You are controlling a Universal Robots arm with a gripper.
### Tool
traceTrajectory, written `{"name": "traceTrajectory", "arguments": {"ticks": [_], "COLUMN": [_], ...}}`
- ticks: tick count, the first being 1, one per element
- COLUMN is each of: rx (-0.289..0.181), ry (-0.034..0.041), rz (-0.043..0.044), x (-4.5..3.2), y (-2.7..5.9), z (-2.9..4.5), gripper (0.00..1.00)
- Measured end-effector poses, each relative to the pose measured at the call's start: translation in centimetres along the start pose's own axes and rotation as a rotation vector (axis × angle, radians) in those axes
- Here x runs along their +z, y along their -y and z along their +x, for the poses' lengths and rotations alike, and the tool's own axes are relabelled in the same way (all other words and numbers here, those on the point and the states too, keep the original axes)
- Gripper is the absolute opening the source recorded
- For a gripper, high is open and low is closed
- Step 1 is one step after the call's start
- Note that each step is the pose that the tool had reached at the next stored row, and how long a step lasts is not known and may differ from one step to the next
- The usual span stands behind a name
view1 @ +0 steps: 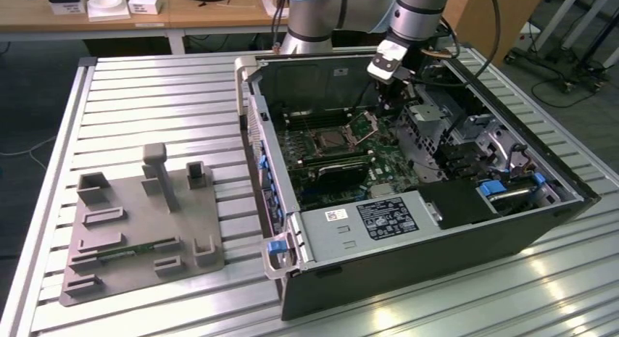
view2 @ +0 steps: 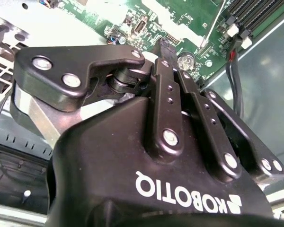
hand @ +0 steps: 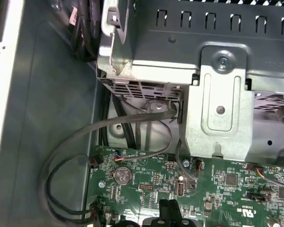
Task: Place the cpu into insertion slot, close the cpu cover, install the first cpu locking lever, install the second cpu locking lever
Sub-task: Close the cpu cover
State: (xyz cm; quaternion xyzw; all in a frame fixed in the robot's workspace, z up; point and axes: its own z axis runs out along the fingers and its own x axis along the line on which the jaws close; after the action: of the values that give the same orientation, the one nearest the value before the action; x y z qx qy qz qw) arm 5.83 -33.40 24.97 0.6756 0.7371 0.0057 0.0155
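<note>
In the exterior view an open computer case (view1: 416, 279) lies on the slatted table, its green circuit board facing up. The insertion slot (view1: 331, 140) sits mid-board, a dark square with a silvery rim. I cannot tell whether the cpu lies in it. The cpu cover (view1: 367, 122) stands tilted up at the slot's edge on the exterior view's right. My gripper (view1: 391, 105) reaches down into the case just beyond that raised cover. Its black fingers are shut together with nothing seen between them in both wrist views (view2: 162, 46) (hand: 168, 208), hovering over the board. The locking levers are too small to make out.
A silver drive cage (hand: 217, 94) and black cables (hand: 132, 123) crowd the space beside the gripper. A labelled metal box (view1: 387, 217) fills the case's near end. A grey fixture plate (view1: 145, 228) with upright posts lies on the table (view1: 145, 105) at the exterior view's left.
</note>
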Motion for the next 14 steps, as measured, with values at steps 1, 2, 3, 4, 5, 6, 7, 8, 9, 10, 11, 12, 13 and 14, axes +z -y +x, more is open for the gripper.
{"name": "traceTrajectory", "arguments": {"ticks": [1,2,3,4,5,6,7,8,9,10,11,12,13,14], "rx": [0.000,0.000,0.000,0.000,0.000,0.000,0.000,0.000,0.000,0.000,0.000,0.000,0.000,0.000], "ry": [-0.0001,-0.0002,-0.0003,-0.0004,-0.0003,-0.0005,-0.0005,-0.0007,-0.0007,-0.0008,-0.0009,-0.0010,-0.0010,-0.0009], "rz": [0.0008,0.0015,0.0022,0.0030,0.0037,0.0043,0.0051,0.0059,0.0069,0.0079,0.0089,0.0099,0.0108,0.0111], "x": [0.18,0.36,0.54,0.72,0.90,1.08,1.23,1.34,1.44,1.52,1.58,1.64,1.69,1.69], "y": [-0.03,-0.03,-0.02,-0.02,-0.02,-0.01,-0.01,-0.01,0.00,0.00,0.00,0.00,0.01,0.01], "z": [0.00,0.00,0.00,0.01,0.01,0.01,0.02,0.02,0.02,0.02,0.02,0.02,0.02,0.02], "gripper": [0.10,0.10,0.10,0.10,0.10,0.10,0.10,0.10,0.10,0.10,0.10,0.10,0.10,0.10]}}
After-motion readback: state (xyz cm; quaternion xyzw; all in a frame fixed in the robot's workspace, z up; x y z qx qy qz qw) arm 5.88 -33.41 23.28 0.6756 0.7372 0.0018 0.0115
